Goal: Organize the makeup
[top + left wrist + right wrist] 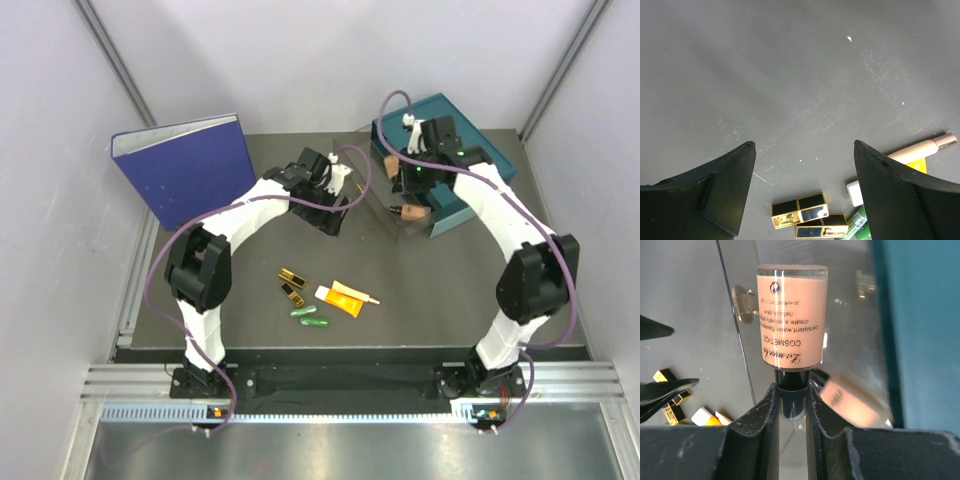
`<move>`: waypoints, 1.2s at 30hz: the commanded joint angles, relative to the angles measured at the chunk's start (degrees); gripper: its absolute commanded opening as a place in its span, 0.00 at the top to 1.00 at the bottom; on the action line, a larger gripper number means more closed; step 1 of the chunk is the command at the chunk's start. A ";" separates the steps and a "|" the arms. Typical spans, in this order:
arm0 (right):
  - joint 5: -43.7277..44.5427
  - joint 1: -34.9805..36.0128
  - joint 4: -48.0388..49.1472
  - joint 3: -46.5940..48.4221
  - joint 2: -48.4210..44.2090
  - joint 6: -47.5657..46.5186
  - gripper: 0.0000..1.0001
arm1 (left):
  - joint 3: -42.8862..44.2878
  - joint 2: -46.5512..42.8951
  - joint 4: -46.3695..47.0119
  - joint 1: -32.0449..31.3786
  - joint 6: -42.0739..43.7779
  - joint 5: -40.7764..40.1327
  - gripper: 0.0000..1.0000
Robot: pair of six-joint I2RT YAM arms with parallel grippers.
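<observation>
Your right gripper [791,396] is clamped on the dark cap of a beige cylindrical cosmetics bottle [792,320], which is positioned over the clear plastic drawer [850,335]. Your left gripper [804,147] stands wide and grips nothing. It is above the dark grey table [790,75], near two gold-and-black rectangular cases [801,210].

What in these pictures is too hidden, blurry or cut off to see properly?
Left wrist view: the green capsules are cut off by the bottom edge and a finger of the left gripper.
Same view: that finger covers most of the yellow-orange tube.
Right wrist view: the second beige bottle is out of focus; label unreadable.
Top view: the right gripper hides the cap of the held beige bottle.
</observation>
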 commanded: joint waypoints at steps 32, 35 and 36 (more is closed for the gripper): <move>5.85 4.13 -2.66 18.91 11.83 -1.19 0.54 | -2.18 -6.81 3.11 0.32 -1.05 5.02 0.15; 8.91 3.52 0.77 17.51 6.74 -1.10 0.57 | -3.05 -7.34 2.67 0.15 2.63 7.75 0.15; 11.10 3.25 3.39 16.72 5.07 -1.71 0.58 | -3.49 -7.77 2.67 0.06 5.17 7.94 0.15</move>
